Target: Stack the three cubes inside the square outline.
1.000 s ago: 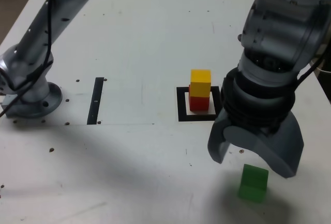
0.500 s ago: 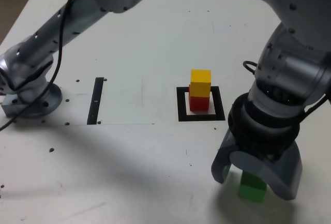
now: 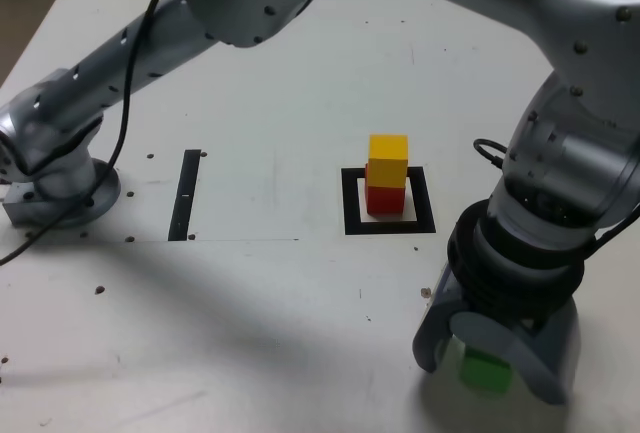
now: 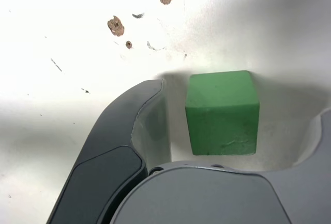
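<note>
Has the jaws parted, one to each side of the green cube (image 4: 222, 113); grips nothing, with a strip of room between cube and jaw on both flanks in the wrist view — narrower toward the darker jaw, wider toward the paler one; shows the cube's top edges unobstructed there, but not clearly enough to tell about contact at the edge nearest the body of the hand.

In the exterior view, sets the same cube low on the right, resting on the tabletop (image 3: 280, 283), well apart from the square outline (image 3: 352, 203), with its upper part hidden behind a jaw; leaves bare white surface between it and the outline's near edge.

Inside the outline, holds the red cube (image 3: 385, 201) with slim white margins along its left, right and near edges, clear of the black border there; carries the yellow cube (image 3: 388, 161) directly on top, hiding part of the far border, with a sliver of red showing beside its lower left edge.

Farther toward the exterior view's left, has the black bar (image 3: 185, 195), with a broad open stretch between it and the outline; beyond that, near the left edge, stands the arm (image 3: 240, 8) on its base (image 3: 62, 208); bends over the far part of the tabletop and down at the right — well apart from the stacked pair.
</note>
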Motion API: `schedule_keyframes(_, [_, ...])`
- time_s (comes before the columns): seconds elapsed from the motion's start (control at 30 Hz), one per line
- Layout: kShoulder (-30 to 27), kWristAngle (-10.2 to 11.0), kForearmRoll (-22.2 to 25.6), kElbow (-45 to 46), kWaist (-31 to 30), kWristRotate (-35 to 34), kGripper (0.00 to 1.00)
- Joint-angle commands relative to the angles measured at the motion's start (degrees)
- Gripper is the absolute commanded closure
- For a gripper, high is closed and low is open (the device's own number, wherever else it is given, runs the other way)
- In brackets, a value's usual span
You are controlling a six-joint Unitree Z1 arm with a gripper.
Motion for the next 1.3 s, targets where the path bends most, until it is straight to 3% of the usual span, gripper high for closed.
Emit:
schedule_keyframes(0.0, [0.50,-0.21,0.16,-0.17,-0.05,-0.21,0.15])
schedule_keyframes(0.5, [0.56,-0.30,0.20,-0.17,-0.06,-1.64,0.70])
schedule_keyframes(1.0, [-0.04,-0.31,0.73,-0.16,-0.06,-1.47,0.75])
schedule_keyframes(1.27, [-3.89,0.74,1.53,1.87,-0.06,-0.58,0.75])
